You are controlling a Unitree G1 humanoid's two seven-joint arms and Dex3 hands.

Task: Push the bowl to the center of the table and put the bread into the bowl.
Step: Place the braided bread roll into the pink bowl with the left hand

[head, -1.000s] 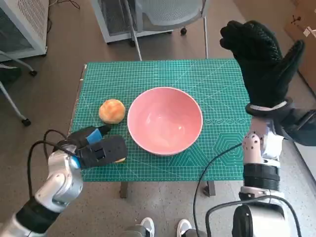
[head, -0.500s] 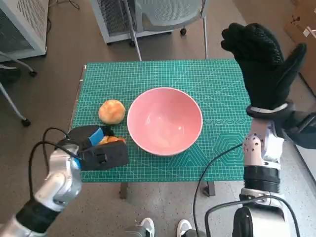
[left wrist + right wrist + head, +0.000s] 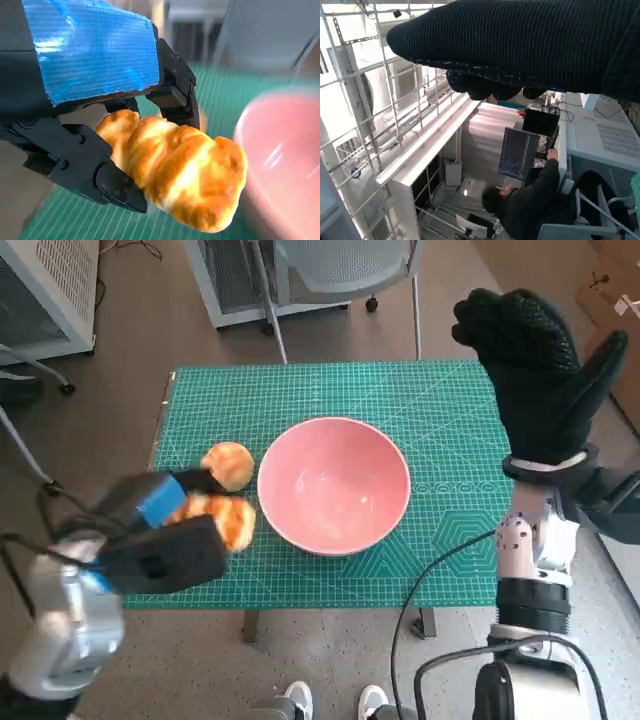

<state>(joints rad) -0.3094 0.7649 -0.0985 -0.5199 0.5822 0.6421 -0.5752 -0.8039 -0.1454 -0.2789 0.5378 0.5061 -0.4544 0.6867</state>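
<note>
While left hand (image 3: 160,540) grips croissant (image 3: 225,520) (beside bowl (image 3: 334,484)), right hand (image 3: 535,370) raised.

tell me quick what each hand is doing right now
Left hand: closed on the croissant, held just above the mat beside the pink bowl.
Right hand: open, holding nothing, raised over the table's right edge.

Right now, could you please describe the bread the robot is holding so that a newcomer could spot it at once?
Start at the pink bowl in the middle of the green mat. Beside its rim, the left hand holds a golden croissant above the mat. Unlike the round bun lying next to it, it is elongated and ridged.
</note>
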